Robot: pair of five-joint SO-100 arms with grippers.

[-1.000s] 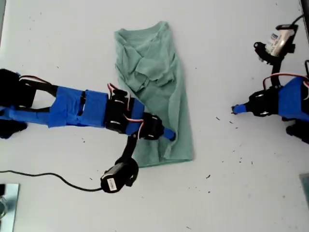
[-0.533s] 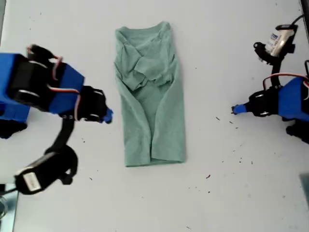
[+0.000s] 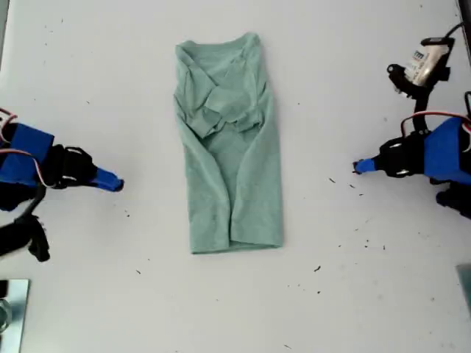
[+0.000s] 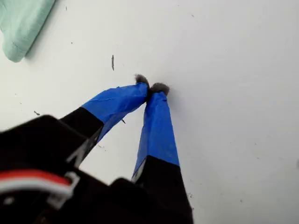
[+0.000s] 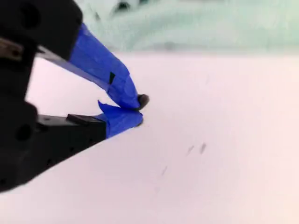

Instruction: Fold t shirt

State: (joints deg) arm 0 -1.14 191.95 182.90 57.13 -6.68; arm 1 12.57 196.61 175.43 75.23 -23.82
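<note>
Fingers of my first gripper (image 4: 150, 88) and my second gripper (image 5: 135, 111) pressed together, off the t shirt (image 3: 229, 147).

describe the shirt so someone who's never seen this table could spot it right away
On the white table, look midway between the two blue-taped arms at the exterior view's left and right edges. The t shirt lies there as a long narrow strip, neckline at the far end. It is the only cloth, pale mint green with rumpled sleeves folded inward.

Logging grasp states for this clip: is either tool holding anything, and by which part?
Nothing is held. My first gripper and my second gripper are both shut on nothing, apart from the t shirt.
</note>
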